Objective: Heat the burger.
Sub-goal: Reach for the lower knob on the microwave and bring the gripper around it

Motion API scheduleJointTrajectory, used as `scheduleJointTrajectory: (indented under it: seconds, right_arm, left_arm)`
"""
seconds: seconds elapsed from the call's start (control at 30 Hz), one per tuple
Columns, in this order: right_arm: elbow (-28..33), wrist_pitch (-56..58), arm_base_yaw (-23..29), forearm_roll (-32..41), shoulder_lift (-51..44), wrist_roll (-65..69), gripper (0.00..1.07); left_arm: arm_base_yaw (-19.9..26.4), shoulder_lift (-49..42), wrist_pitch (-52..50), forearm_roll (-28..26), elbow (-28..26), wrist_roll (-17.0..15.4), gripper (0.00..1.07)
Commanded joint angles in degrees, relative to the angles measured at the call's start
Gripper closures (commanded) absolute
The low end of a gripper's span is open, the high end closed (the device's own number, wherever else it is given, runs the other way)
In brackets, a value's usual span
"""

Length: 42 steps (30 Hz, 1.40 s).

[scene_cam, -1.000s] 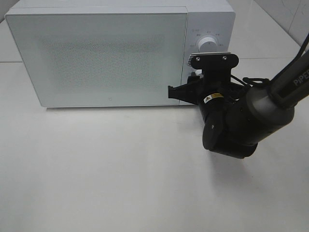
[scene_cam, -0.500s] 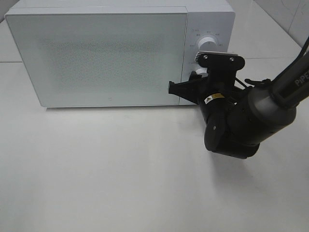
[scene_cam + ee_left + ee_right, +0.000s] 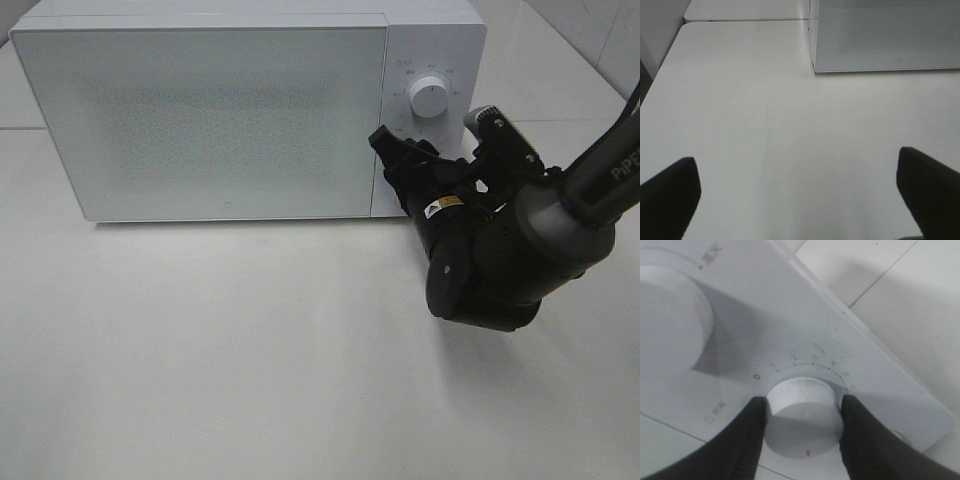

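Right gripper (image 3: 802, 412): fingers (image 3: 747, 440) clamped on both sides of the lower dial (image 3: 803, 402), placed to turn the timer.
Microwave (image 3: 200, 120): door shut.
Burger: unseen, presumably inside.
Left gripper (image 3: 799, 195): spread wide, idle over the table (image 3: 765, 125), left.

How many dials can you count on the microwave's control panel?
2. The upper dial sits high on the microwave; the lower dial lies below it, gripped between the right arm's jaws, and hidden from the high camera.
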Motion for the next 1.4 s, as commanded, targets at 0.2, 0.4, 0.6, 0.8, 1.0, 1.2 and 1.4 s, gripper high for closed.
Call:
scheduleJointTrajectory:
  seconds: [0.2,0.4,0.6,0.8,1.0,1.2,1.4]
  right_arm:
    - [-1.6,-0.4,0.11,-5.44,-0.4,25.04,1.07]
    - [-1.6,-0.34,0.11,-4.53,-0.4,42.06,1.07]
    - [-1.6,-0.11,0.11,-4.24,-0.4,51.51,1.07]
    - [-1.6,-0.34,0.11,-4.24,-0.4,51.28,1.07]
    - [-1.6,-0.34,0.11,-4.13,-0.4,49.9,1.07]
    - [-1.6,-0.8,0.11,-3.55,-0.4,48.93,1.03]
    - [-1.49,-0.63,0.11,-2.58,-0.4,47.56,0.96]
  left_arm:
    - [0.06,-1.38,-0.8,-0.34,0.23,-0.4,0.06]
    - [0.06,-1.38,-0.8,-0.34,0.23,-0.4,0.06]
    - [0.06,-1.38,-0.8,-0.34,0.23,-0.4,0.06]
    - [0.06,-1.38,-0.8,-0.34,0.23,-0.4,0.06]
    - [0.06,-1.38,-0.8,-0.34,0.23,-0.4,0.06]
    - [0.06,-1.38,-0.8,-0.34,0.23,-0.4,0.06]
    - [0.06,-1.38,-0.8,-0.34,0.23,-0.4,0.06]
